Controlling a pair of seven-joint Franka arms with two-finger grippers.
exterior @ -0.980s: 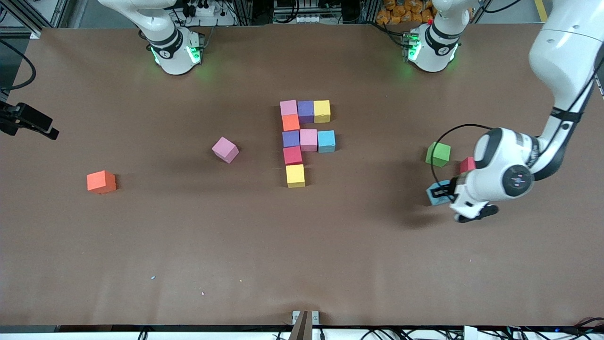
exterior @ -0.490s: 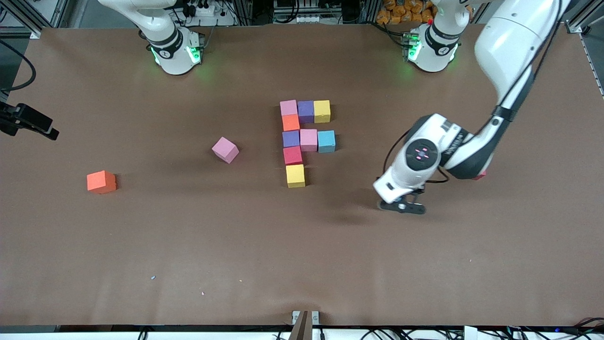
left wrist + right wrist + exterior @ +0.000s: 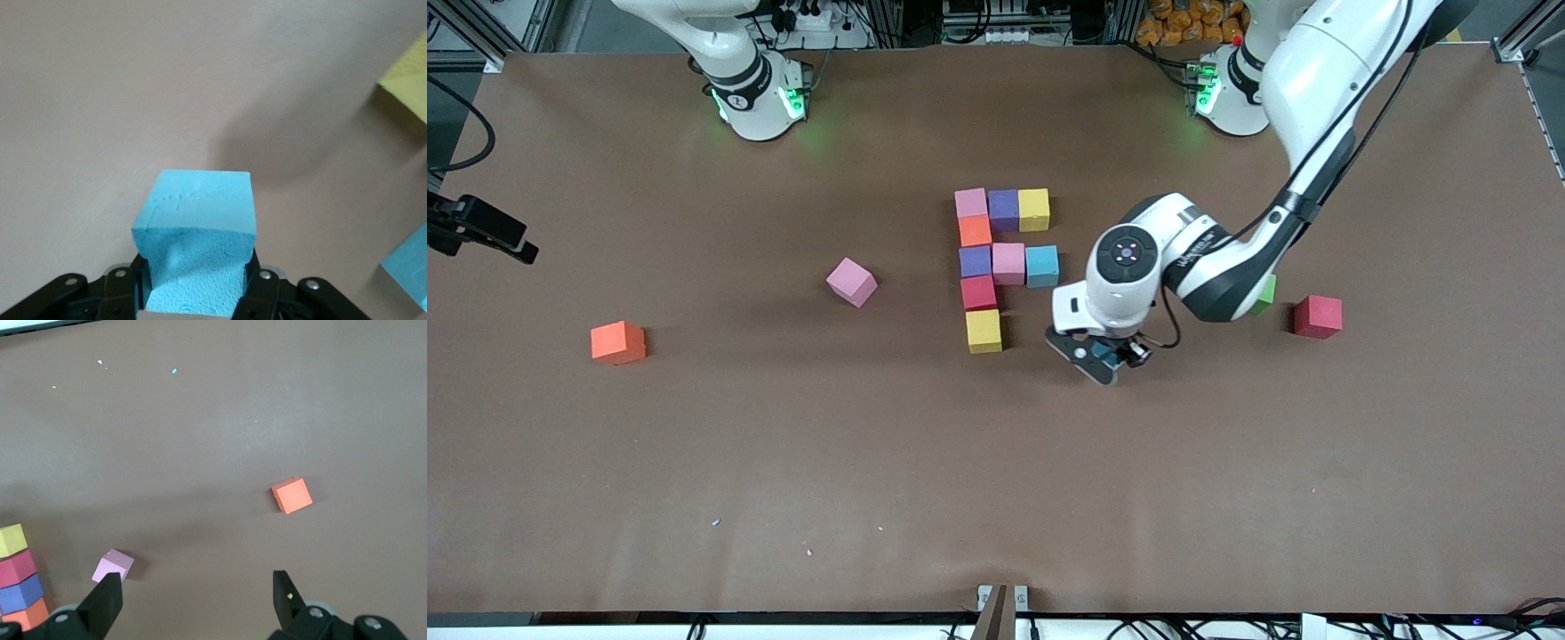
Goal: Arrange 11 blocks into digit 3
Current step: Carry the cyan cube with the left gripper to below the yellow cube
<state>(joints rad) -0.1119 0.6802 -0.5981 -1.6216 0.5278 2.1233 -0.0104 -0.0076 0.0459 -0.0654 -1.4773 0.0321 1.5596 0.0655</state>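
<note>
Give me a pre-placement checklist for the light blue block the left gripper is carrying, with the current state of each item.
1. Left gripper shut on carried light blue block: ok.
2. Block squarely seated between the fingers: ok in the left wrist view.
3. Bare table beside the lower yellow block for the bottom row: ok.
4. Block already over that spot: not ok, it is off toward the left arm's end.
5. Right gripper out of the way, open, waiting: ok.
</note>
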